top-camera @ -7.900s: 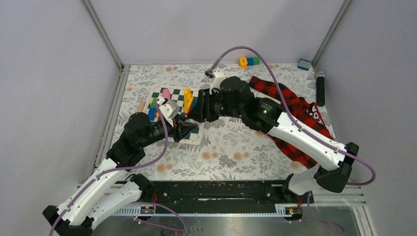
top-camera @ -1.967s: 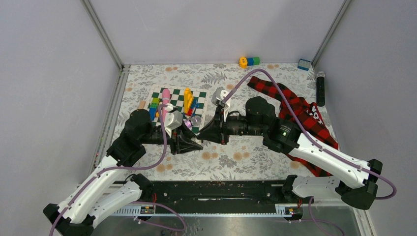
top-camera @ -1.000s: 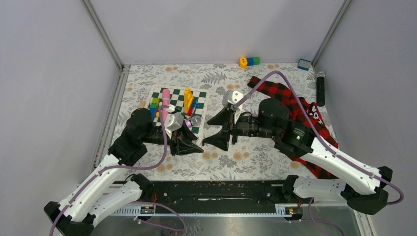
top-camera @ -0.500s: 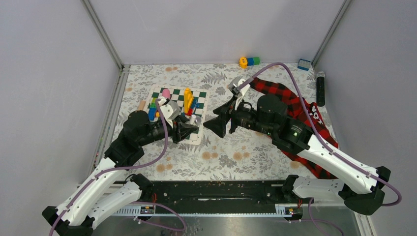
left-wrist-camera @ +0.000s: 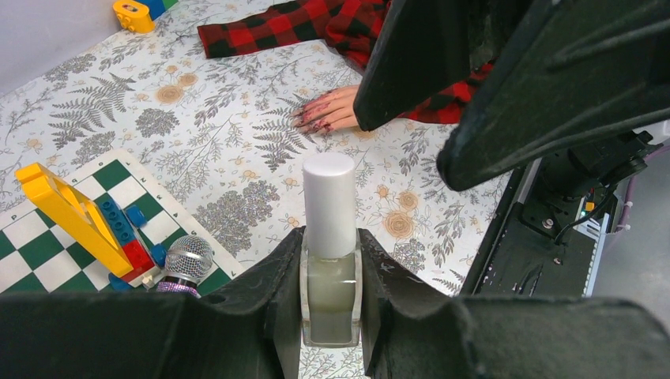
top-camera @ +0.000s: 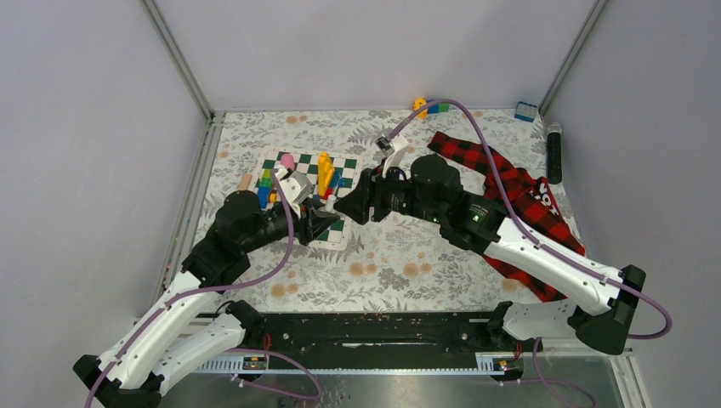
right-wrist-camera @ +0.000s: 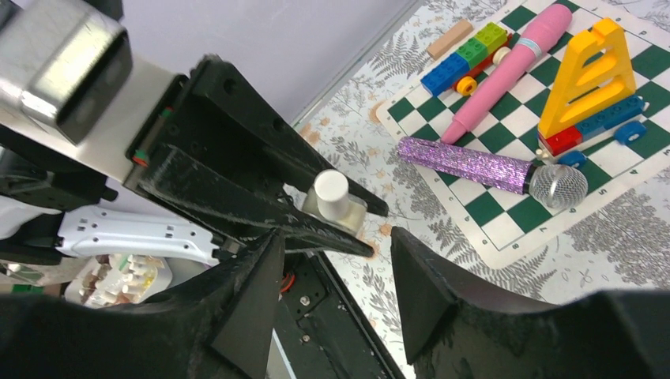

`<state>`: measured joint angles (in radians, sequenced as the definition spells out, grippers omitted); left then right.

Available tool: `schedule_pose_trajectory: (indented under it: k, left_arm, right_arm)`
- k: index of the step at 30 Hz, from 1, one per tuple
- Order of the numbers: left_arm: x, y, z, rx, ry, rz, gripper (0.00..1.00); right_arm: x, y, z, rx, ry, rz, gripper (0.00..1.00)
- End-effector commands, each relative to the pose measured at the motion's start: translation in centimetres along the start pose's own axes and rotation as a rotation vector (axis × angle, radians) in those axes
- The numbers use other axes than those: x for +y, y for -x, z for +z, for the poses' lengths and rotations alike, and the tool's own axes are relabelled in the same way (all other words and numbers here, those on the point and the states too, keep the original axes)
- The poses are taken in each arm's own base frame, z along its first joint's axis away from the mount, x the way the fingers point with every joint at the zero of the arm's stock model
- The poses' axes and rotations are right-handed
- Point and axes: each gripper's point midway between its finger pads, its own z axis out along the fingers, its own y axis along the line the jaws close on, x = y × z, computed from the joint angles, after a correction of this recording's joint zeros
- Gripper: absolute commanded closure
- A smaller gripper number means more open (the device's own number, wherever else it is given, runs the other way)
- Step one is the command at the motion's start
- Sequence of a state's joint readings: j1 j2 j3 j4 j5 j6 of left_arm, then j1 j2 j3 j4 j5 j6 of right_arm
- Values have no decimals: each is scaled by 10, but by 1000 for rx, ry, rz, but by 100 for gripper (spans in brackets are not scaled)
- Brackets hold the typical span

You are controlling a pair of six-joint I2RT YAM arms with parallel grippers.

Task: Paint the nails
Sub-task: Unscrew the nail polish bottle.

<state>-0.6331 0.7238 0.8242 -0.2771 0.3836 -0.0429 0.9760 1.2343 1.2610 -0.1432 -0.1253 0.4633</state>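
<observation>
The left jaws are clamping a polish bottle (left-wrist-camera: 330, 296) upright; the right jaws are standing spread and unladen, facing its white cap (right-wrist-camera: 330, 189); the nails (left-wrist-camera: 314, 122) are lying beyond.

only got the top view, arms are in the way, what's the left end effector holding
Observer: The left end effector is shut on a nail polish bottle, held upright.
Operator: cap off yet
Observer: No, the white cap is on; the right end effector is open, facing it, not touching.
Operator: nails painted
Observer: The dummy hand lies palm down on the floral cloth; its nails look reddish.
</observation>
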Motion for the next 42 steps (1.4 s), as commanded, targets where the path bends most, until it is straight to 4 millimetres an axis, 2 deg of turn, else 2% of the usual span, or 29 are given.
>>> schedule_pose_trajectory:
  k: [1,6,10,36,38,42]
  left_arm:
    - [3,22,0,-65,22,23,100]
    - [4,23,-1,-64,24,24,100]
    - [4,23,-1,-64,23,24,100]
    - [-2,22,1,-57,-13,20,100]
    - [-3,23,0,-60,-16,22,100]
    - [-6,23,0,-60,-32,24,100]
  right_arm:
    - [24,25,6,-57,79,45,45]
    - [33,22,14,-30,116,58,53]
    - [34,21,17,-24,116,62,56]
    - [38,20,32,-6,127,66,64]
    - [37,18,34,0,125,63,68]
    - [31,14,36,13,103,40,84]
